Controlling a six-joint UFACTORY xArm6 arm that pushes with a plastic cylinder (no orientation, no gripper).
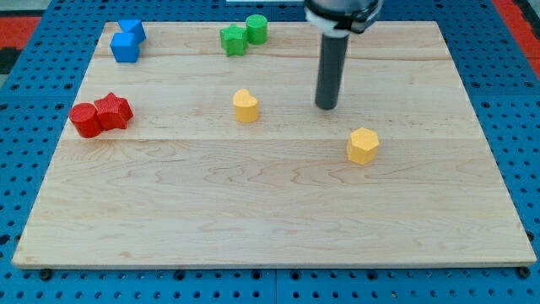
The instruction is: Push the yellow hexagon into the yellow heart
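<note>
The yellow hexagon (pixel 363 145) lies right of the board's centre. The yellow heart (pixel 245 106) lies left of it and a little higher, near the middle of the board. My tip (pixel 326 106) is at the end of the dark rod, above and left of the hexagon and well to the right of the heart. It touches neither block. A clear gap separates the tip from the hexagon.
Two blue blocks (pixel 127 40) sit at the top left corner. Two green blocks (pixel 243 35) sit at the top centre. Two red blocks (pixel 100 115) sit together at the left edge. The wooden board (pixel 270 211) lies on a blue pegboard.
</note>
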